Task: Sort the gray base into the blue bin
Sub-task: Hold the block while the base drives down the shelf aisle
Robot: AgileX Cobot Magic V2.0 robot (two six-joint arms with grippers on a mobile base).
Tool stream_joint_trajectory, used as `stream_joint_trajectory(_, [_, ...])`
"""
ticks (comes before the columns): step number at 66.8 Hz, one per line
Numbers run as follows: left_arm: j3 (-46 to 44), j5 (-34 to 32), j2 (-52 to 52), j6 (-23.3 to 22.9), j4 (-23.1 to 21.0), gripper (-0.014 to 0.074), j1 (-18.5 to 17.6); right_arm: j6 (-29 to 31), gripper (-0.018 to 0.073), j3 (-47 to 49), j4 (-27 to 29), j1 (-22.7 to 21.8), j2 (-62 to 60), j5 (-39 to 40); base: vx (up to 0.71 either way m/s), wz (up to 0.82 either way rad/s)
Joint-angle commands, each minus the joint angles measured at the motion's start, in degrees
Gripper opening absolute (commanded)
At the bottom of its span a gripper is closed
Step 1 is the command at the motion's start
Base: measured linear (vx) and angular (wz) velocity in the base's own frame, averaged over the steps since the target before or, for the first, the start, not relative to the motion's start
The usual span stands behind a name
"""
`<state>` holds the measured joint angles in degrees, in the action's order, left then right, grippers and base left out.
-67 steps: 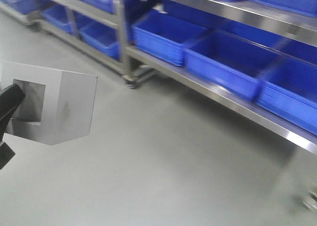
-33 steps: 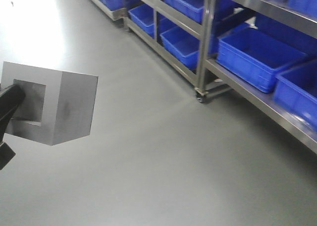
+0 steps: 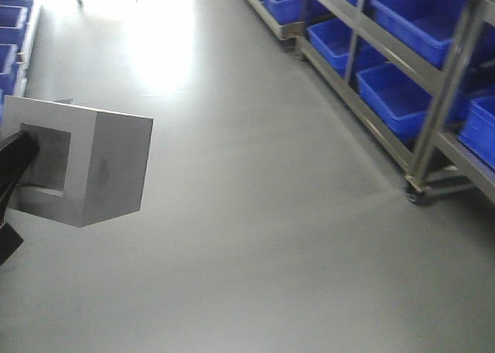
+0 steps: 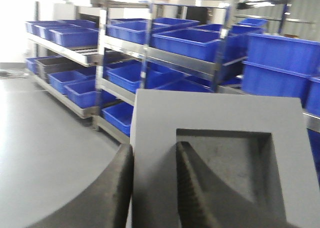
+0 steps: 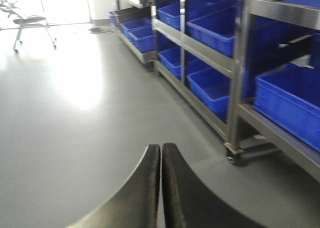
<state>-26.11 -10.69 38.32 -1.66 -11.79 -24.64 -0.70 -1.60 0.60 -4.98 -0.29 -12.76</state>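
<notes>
**Finding one, the hold.** Your left tool (image 4: 154, 146) pinches a single wall of the gray base (image 3: 93, 167), a matte light-gray cube-like block with a square recessed pocket. One black finger sits inside the pocket and the other lies against the outer face. The block hangs in the air at the left of the front view, over the smooth gray floor (image 3: 255, 245) and well apart from any crate. Your right tool (image 5: 161, 150) is pressed together and carries nothing.

**Finding two, hazards.** The block is gripped by one wall only, with most of its bulk beyond the fingers. In my judgement a jolt or sharp turn could pivot it in the grip or drop it. It also leads the arm (it would meet any obstacle first).

**Finding three, clearances.**
- **Right side:** The steel shelving rack (image 3: 442, 97) runs along your right, with its upright and caster foot standing proud of the shelves.
- **Target:** The blue bin (image 3: 394, 101), a deep bright-blue plastic crate, sits among several alike beneath an upper shelf. I cannot tell which one is meant.
- **Left side:** More blue crates (image 3: 11, 28) line the far left edge.
- **Open room:** The floor lies open between the two sides. Keep to it, and enter over the crate rim, not against it.
</notes>
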Motion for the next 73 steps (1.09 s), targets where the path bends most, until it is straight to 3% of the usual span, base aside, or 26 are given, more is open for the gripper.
stream_joint_trajectory(1, [-2.0, -6.1, -0.4, -0.8, -0.3, -0.0006, -0.3, 0.7, -0.0005, -0.1, -0.2, -0.2, 1.1, 4.2, 0.29, 0.55])
stream_joint_trajectory(34, [-2.0, -6.1, -0.4, -0.8, -0.3, -0.0006, -0.3, 0.7, -0.0005, -0.1, -0.2, -0.2, 1.1, 4.2, 0.34, 0.37])
stream_joint_trajectory(73, [-2.0, -6.1, -0.4, -0.8, -0.3, -0.0006, -0.3, 0.7, -0.0005, -0.1, -0.2, -0.2, 1.1, 4.2, 0.43, 0.04])
